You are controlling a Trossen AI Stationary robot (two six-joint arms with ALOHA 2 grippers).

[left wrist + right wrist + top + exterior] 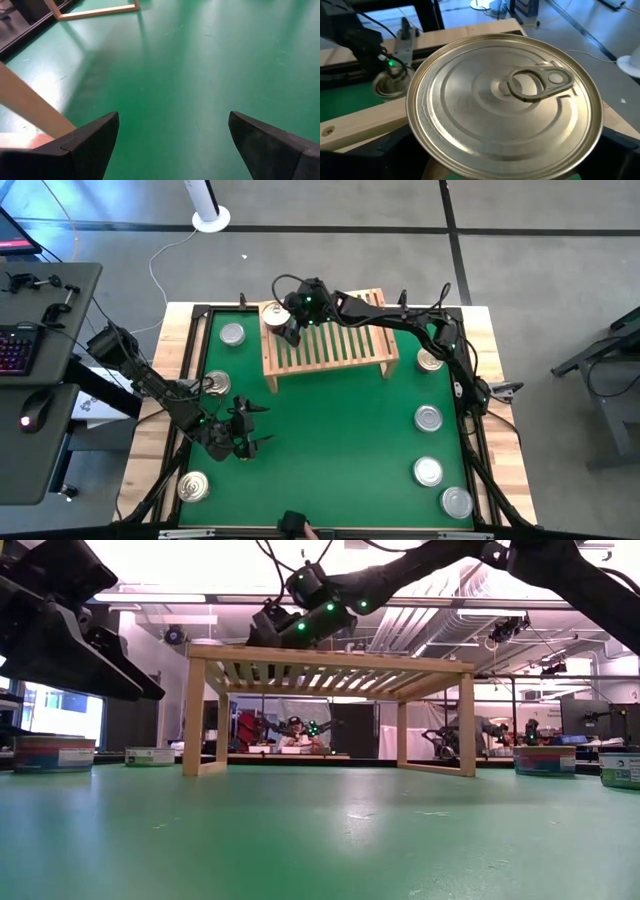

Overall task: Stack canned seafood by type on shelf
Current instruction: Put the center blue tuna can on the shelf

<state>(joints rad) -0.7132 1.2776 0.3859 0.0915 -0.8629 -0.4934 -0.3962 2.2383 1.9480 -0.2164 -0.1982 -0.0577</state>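
The light-wood slatted shelf stands at the far middle of the green mat. One tin with a gold-tinted ringed top and a pull tab sits on the shelf's far left corner. My right gripper reaches over the shelf to it and stands open, one finger on either side of the tin. Several other tins lie on the mat, among them two on the left and one on the right. My left gripper hovers open over the near left of the mat, with nothing between its fingers. My right gripper has its dark fingers at the two sides of the tin on the shelf, coming slanting down from the table's right. The tin's wide top hides the fingers' inner faces, so I cannot tell whether they touch it. The tin stands upright on the slats.
Tins stand along the mat's right side and one at the near left corner. The mat's middle, in front of the shelf, is bare green. A keyboard and mouse table stands left of the work table.
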